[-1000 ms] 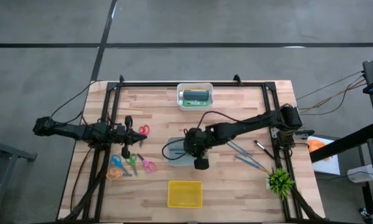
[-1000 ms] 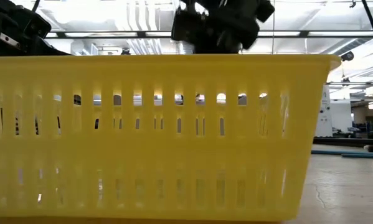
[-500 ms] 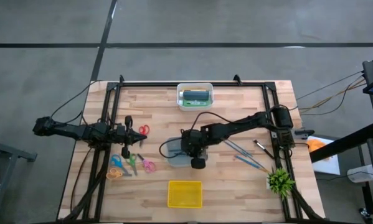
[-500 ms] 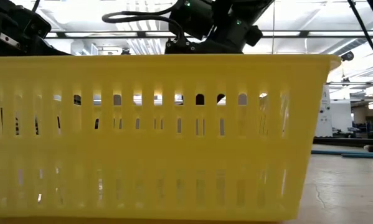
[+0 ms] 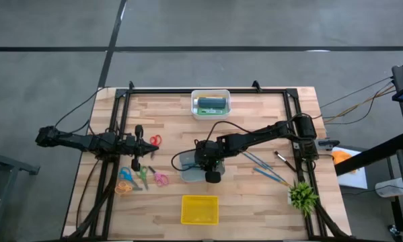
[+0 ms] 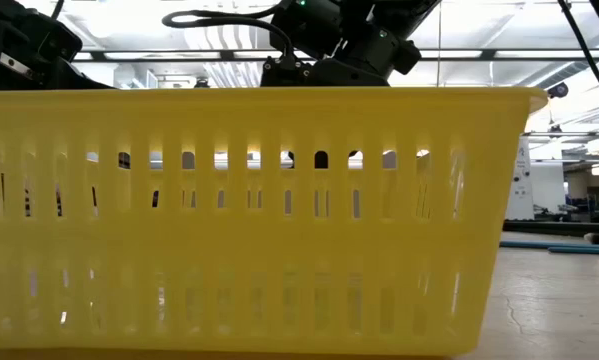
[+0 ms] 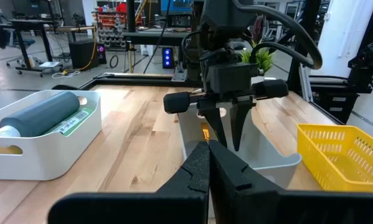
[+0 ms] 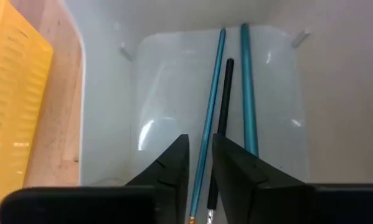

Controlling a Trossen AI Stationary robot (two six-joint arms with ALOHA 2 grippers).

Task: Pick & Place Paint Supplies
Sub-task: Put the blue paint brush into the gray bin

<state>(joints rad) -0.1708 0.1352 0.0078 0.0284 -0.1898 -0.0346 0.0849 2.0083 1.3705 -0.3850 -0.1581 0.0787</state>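
A pale grey bin (image 5: 186, 163) stands mid-table. Three brushes lie in it: a thin blue one (image 8: 211, 106), a black one (image 8: 224, 99) and a teal one (image 8: 247, 87). My right gripper (image 8: 200, 168) points steeply down into the bin (image 8: 105, 112). It is slightly open, and the blue brush passes between its fingers with a small gap on either side. The left wrist view shows it (image 7: 226, 134) from the front. More brushes (image 5: 263, 166) lie on the table to its right. My left gripper (image 7: 208, 163) waits shut at the table's left (image 5: 144, 146).
A white bin (image 5: 210, 104) at the far edge holds a dark blue tube (image 7: 43, 115). A yellow basket (image 5: 200, 209) stands near the front edge and fills the low view (image 6: 259, 220). Scissors (image 5: 142, 176) lie at the left. A green plant (image 5: 302, 195) stands at the right.
My right gripper has sunk toward the grey bin and shifted a little toward the table's left, then kept still over the last half second.
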